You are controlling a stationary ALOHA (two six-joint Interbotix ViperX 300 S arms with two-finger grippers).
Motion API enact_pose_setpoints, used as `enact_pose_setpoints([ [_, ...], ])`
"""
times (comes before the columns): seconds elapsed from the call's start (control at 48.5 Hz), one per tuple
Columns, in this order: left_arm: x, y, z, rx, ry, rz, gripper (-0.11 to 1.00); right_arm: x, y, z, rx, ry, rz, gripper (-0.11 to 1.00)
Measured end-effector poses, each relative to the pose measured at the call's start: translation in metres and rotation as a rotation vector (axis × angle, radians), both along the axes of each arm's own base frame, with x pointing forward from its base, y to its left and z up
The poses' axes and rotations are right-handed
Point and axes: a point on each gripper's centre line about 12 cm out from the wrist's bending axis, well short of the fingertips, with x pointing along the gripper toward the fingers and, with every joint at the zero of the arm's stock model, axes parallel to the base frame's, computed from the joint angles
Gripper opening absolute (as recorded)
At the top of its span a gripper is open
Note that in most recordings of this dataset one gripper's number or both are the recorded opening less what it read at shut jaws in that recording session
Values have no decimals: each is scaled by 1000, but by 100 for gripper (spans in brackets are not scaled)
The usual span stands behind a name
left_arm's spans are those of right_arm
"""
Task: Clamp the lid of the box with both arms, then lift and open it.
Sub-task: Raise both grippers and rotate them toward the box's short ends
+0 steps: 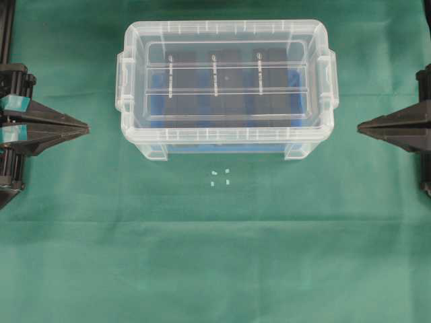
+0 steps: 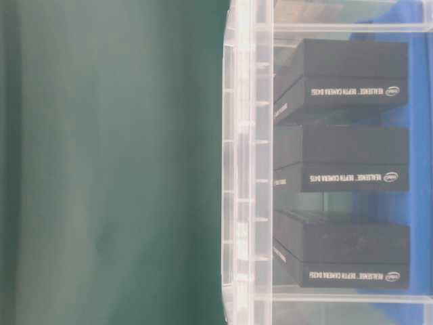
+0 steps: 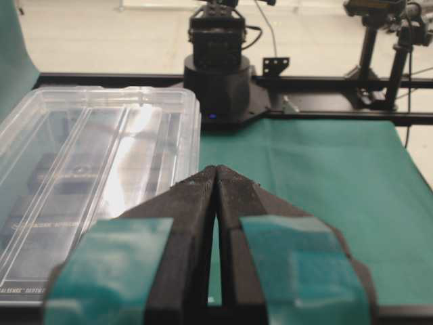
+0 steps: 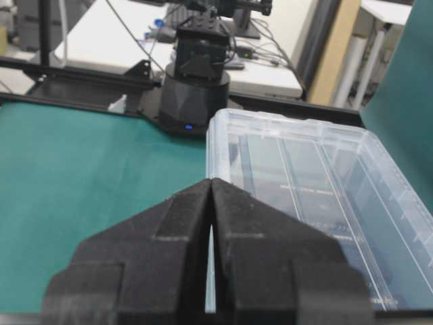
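I've got a table covered in green cloth (image 1: 81, 256) here. The clear box (image 1: 225, 138) sits straight on it toward the back, and a few tiny white bits (image 1: 220, 177) lie just in front of it.

right hand (image 4: 211, 184) closed, empty | lid (image 4: 318, 176) on box (image 4: 220, 145), apart

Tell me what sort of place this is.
Most likely a robotics lab bench: a green cloth covers the table, an arm base is bolted at its edge, camera stands rise behind, and a clear storage box holds boxed depth cameras.
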Motion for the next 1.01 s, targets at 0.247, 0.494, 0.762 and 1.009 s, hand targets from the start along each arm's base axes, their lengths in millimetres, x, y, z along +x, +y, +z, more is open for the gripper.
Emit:
enact_pose_setpoints([
  [0.247, 1, 0, 2, 20, 9, 1, 2, 4, 0, 1, -14, 51, 2, 1],
  [0.494, 1, 5, 3, 20, 9, 27, 2, 6, -2, 4, -15, 58, -12, 1],
  [0.762, -1, 37, 4, 14, 49, 185, 2, 7, -35, 15, -10, 118, -167, 1],
  [1.009, -3, 53, 5, 3, 92, 264, 2, 7, -63, 18, -9, 176, -297, 1],
])
